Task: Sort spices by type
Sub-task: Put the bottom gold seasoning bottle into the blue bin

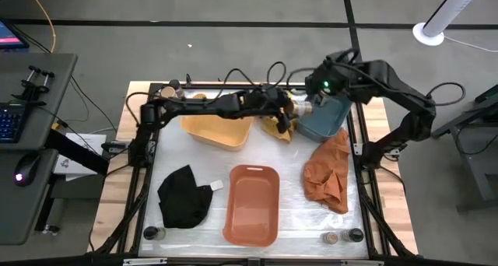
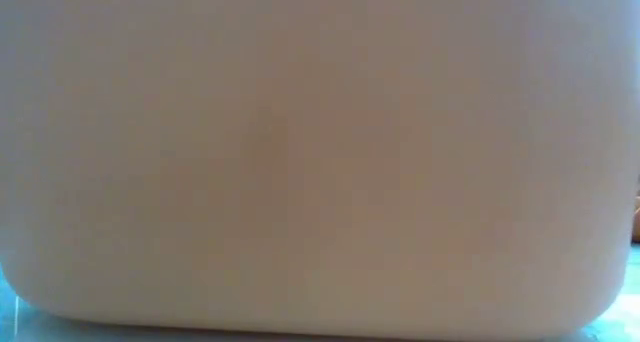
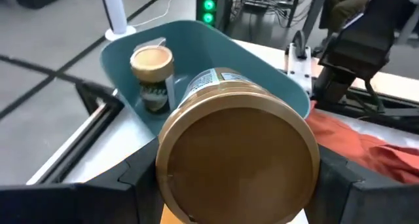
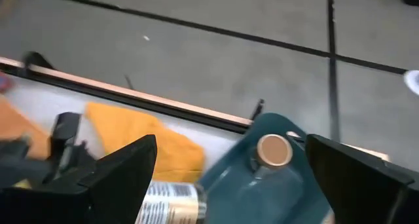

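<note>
My left gripper reaches across the table's far side, shut on a wide spice jar with a tan lid. It holds the jar just over the left rim of the blue tub. A second tan-topped jar stands upright on the tub's floor. My right gripper hangs open above the tub's far side, with nothing between its fingers. The low view shows only a pale wall close in front of it. My left gripper pinches the jar's round body between its two fingers, one on each side. The jar lies along the fingers, with its tan lid toward the wrist and its base toward the tub. It is lifted clear and slants slightly down.
A yellow tub stands at the far left and an orange tub at the near middle. A yellow cloth, an orange cloth and a black cloth lie around them. Loose jars stand at the table's corners.
</note>
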Robot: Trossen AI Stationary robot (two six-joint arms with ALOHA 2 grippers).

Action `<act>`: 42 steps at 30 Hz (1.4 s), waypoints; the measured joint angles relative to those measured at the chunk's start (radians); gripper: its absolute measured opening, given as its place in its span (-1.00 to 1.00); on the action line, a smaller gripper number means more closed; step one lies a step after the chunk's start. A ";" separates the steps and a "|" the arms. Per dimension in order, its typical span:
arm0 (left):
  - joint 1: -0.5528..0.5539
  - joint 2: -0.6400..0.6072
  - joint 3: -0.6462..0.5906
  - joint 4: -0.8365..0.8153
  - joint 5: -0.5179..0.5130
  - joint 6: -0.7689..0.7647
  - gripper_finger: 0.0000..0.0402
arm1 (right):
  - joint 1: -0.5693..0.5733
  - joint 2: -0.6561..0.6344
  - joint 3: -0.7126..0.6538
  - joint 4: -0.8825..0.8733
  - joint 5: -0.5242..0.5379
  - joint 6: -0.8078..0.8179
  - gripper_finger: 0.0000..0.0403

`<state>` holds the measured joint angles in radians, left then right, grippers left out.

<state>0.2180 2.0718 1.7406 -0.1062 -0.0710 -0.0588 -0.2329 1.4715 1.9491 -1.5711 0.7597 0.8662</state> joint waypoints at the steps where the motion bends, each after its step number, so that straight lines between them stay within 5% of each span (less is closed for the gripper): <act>1: 0.000 0.021 0.030 -0.009 0.006 0.020 0.19 | -0.030 0.005 0.000 0.000 -0.013 -0.021 0.92; 7: 0.008 0.154 0.189 -0.120 0.022 0.144 0.19 | -0.187 0.047 0.000 0.000 -0.073 -0.097 0.88; 11: 0.021 0.204 0.262 -0.131 0.020 0.184 0.19 | -0.292 0.082 0.000 0.001 -0.087 -0.150 0.64; 15: 0.043 0.224 0.293 -0.113 0.018 0.165 0.19 | -0.423 0.095 -0.005 0.002 -0.134 -0.197 0.17; 21: 0.070 0.229 0.292 -0.134 0.014 0.141 0.19 | -0.617 0.057 -0.186 0.019 -0.321 -0.239 -0.88; 34: 0.076 0.236 0.292 -0.091 0.031 0.156 0.19 | -0.555 -0.364 -0.858 0.520 -0.631 -0.010 -0.99; 42: 0.063 0.291 0.291 -0.057 0.103 0.167 0.19 | -0.452 -0.498 -1.118 0.878 -0.668 0.195 -1.00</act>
<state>0.2812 2.3625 2.0315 -0.1635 0.0324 0.1078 -0.6850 0.9730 0.8308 -0.6935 0.0922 1.0612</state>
